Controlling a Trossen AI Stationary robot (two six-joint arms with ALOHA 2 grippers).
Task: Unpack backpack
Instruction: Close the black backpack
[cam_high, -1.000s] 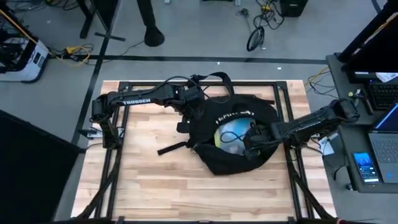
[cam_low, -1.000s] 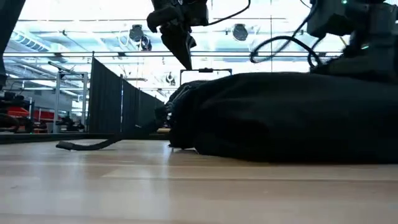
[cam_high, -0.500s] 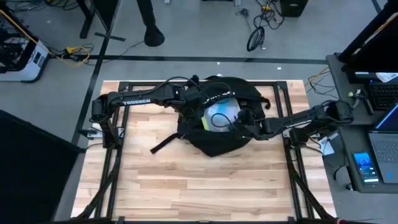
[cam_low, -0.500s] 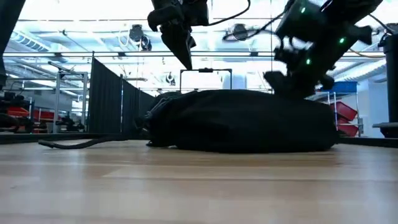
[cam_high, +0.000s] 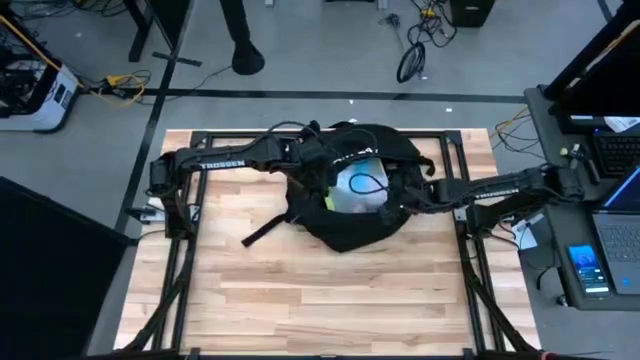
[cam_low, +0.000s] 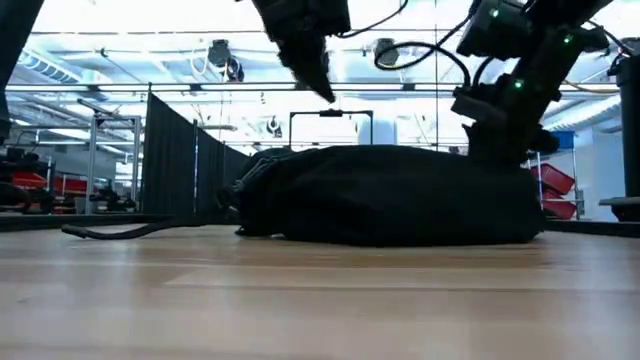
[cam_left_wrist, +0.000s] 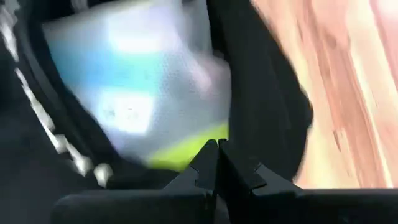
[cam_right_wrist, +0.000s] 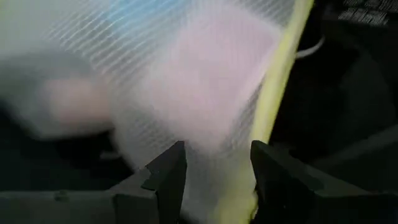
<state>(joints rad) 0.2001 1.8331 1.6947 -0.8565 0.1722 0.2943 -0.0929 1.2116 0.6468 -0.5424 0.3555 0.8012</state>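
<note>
Right pincer pulled back toward the backpack's rim, spread over mesh pouch | left pincer pressed together at opening | step: extraction; next: pinch pouch, lift.

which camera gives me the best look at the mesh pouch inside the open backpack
The high view: the pale mesh pouch with its yellow edge lies framed in the backpack opening. The left wrist view shows it blurred past the left gripper; the right wrist view shows only mesh close up, between the right gripper fingers. The low view hides it.
</note>
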